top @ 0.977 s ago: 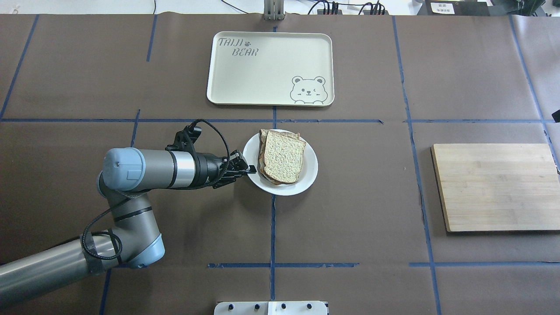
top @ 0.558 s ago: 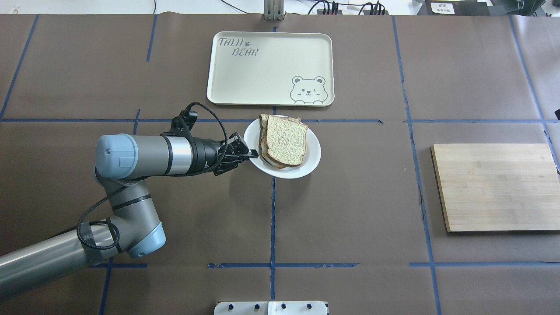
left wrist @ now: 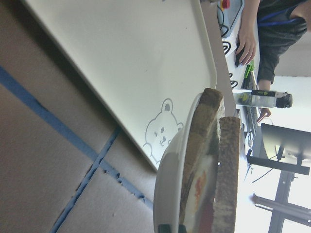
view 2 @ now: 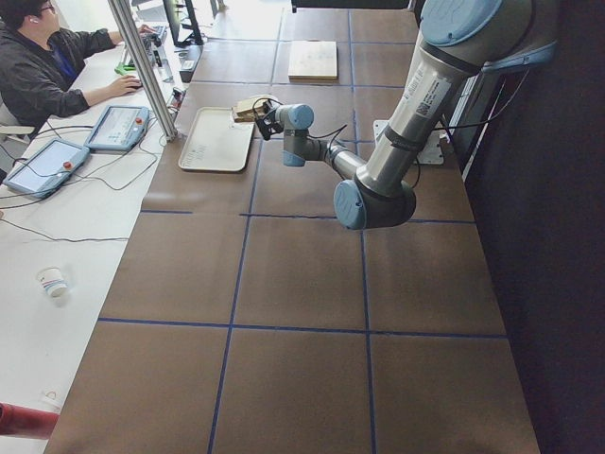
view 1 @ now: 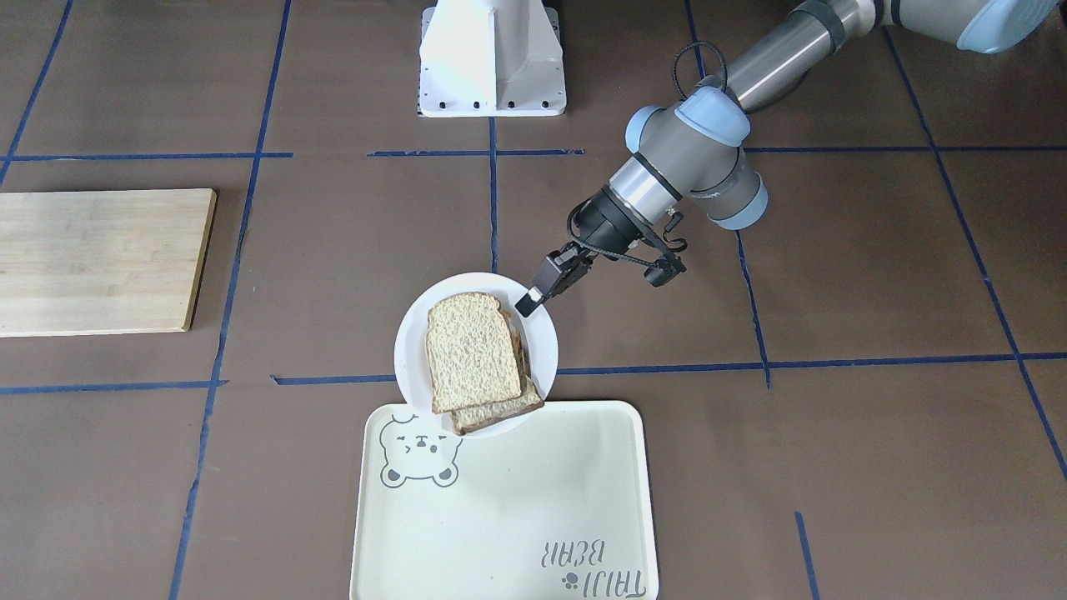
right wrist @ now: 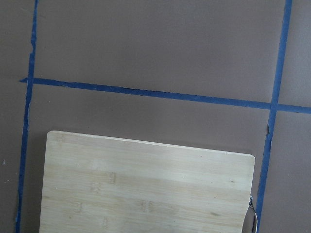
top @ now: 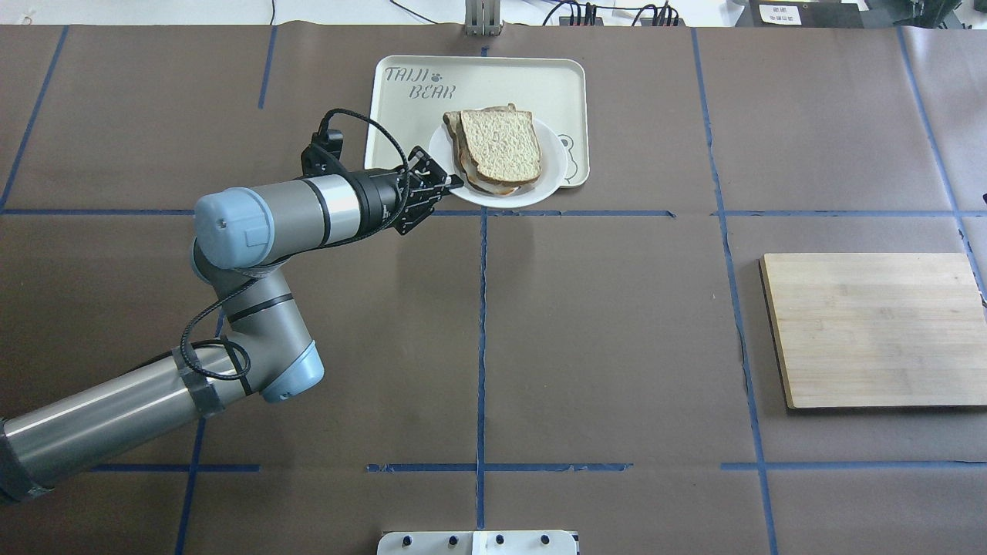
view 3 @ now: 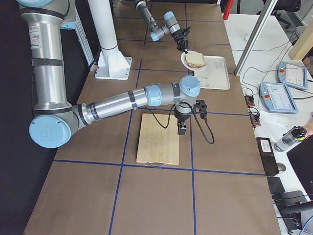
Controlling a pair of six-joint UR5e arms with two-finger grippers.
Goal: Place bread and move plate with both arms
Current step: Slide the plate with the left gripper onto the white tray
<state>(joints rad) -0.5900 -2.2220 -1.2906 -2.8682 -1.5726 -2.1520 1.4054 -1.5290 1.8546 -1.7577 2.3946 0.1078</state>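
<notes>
My left gripper point(top: 453, 183) is shut on the near-left rim of the small white plate point(top: 549, 176) and holds it tilted over the near edge of the cream bear tray point(top: 478, 81). The bare bread slice point(top: 503, 144) lies on top of a second slice on the plate. In the left wrist view the plate rim point(left wrist: 167, 194), the bread point(left wrist: 228, 170) and the second slice point(left wrist: 197, 155) under it show edge-on. In the front view the gripper point(view 1: 527, 302) pinches the plate point(view 1: 408, 337) beside the bread point(view 1: 471, 350). My right gripper point(view 3: 182, 128) hangs over the wooden board; I cannot tell its state.
A wooden cutting board point(top: 871, 327) lies at the table's right, also seen in the right wrist view point(right wrist: 146, 189). The tray point(view 1: 517, 500) lies at the far middle. The white base block point(view 1: 492, 58) stands at the robot's side. Operators sit beyond the far edge.
My left gripper has carried the plate with the bread away from the robot, from the table's middle to over the tray's near edge.
</notes>
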